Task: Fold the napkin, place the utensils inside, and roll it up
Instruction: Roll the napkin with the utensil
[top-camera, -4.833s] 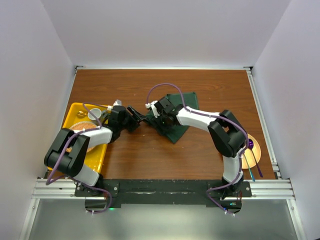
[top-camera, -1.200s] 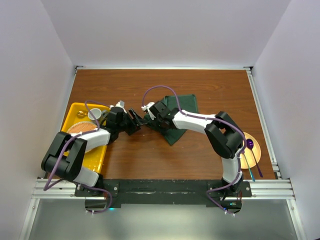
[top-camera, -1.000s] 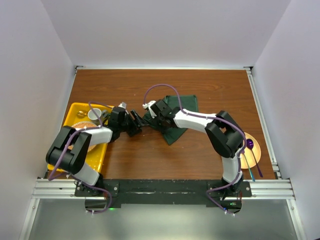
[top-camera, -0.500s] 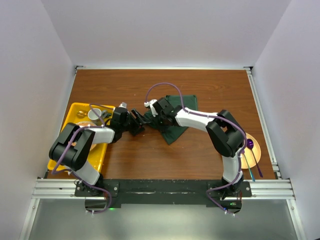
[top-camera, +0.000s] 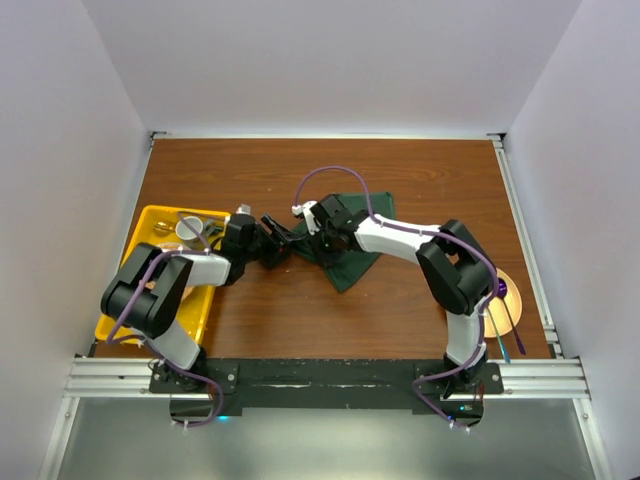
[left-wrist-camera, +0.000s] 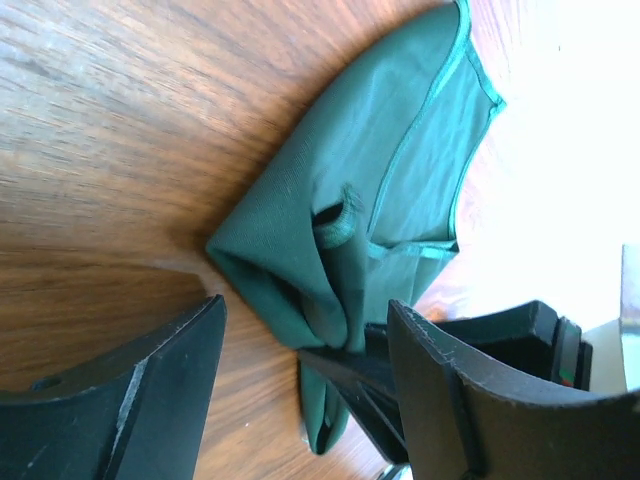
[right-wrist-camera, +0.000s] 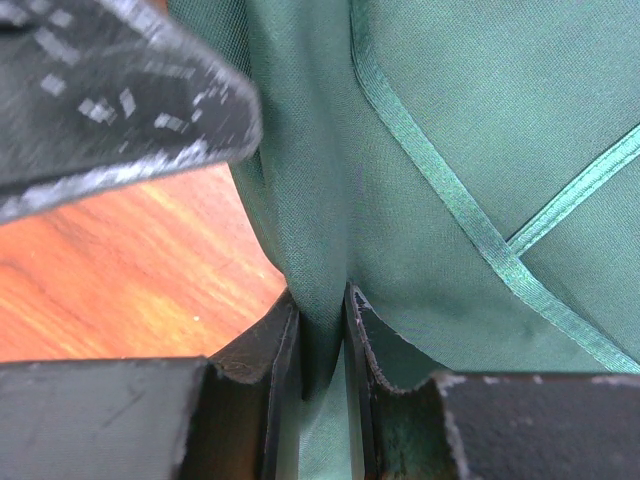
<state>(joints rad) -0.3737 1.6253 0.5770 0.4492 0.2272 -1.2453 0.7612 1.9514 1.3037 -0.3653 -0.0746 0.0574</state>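
The dark green napkin (top-camera: 352, 243) lies bunched on the wooden table, and it shows in the left wrist view (left-wrist-camera: 370, 190) with a raised fold. My right gripper (top-camera: 313, 240) is shut on that fold at the napkin's left edge; the cloth (right-wrist-camera: 450, 120) is pinched between its fingers (right-wrist-camera: 322, 345). My left gripper (top-camera: 283, 244) is open, its jaws standing either side of the same folded edge (left-wrist-camera: 305, 335) without touching it. One left finger (right-wrist-camera: 100, 90) shows in the right wrist view. No dark grey utensil shows clearly in any view.
A yellow tray (top-camera: 205, 318) at the left holds a metal cup (top-camera: 190, 228) and an orange dish. An orange plate (top-camera: 506, 296) with thin purple and blue sticks sits at the right near edge. White walls surround the table.
My left gripper has moved right until its open jaws straddle the napkin's left edge. My right gripper has closed on the fold and barely moved.
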